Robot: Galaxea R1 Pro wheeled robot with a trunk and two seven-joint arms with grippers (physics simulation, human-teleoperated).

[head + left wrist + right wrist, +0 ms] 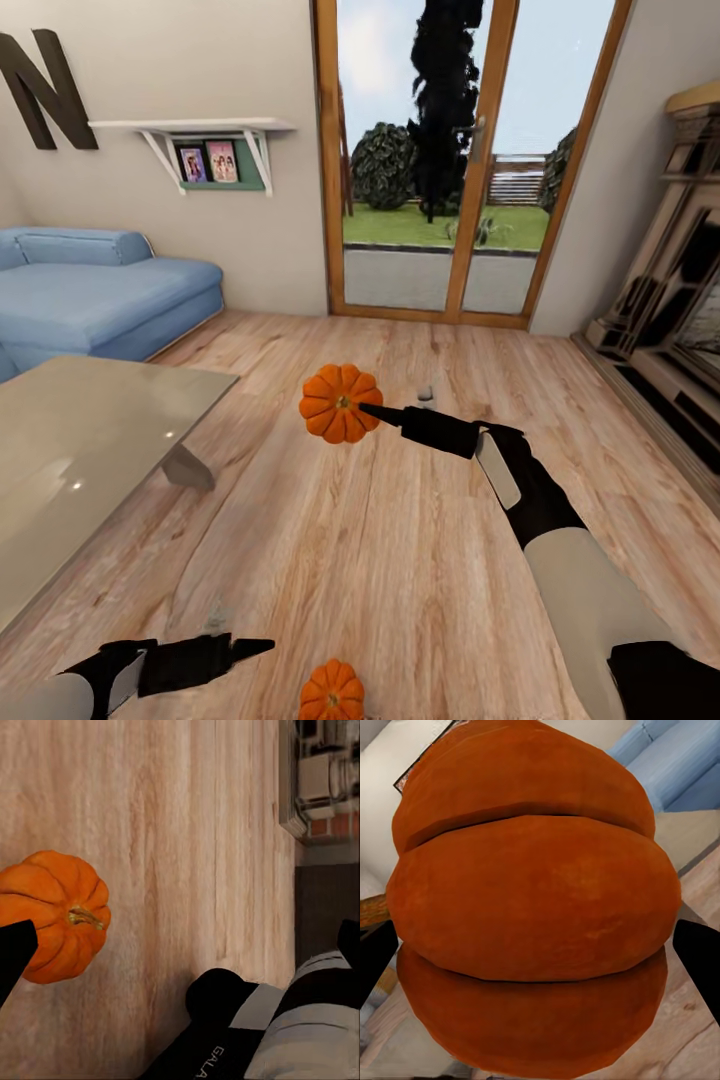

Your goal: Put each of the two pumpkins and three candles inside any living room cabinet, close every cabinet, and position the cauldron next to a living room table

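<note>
Above the floor's middle, your right gripper clamps a bright orange ribbed pumpkin, brownish stem facing you; the left gripper's state I cannot tell.

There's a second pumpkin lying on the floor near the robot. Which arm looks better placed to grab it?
The left. Its end effector hangs low beside the loose pumpkin on the floor, and its wrist view shows that pumpkin close by. The right end effector is already clamped on the other pumpkin, held up.

A light wood plank floor carries a glass-topped table at its left side, a blue sofa beyond, and one pumpkin near the bottom edge.
</note>
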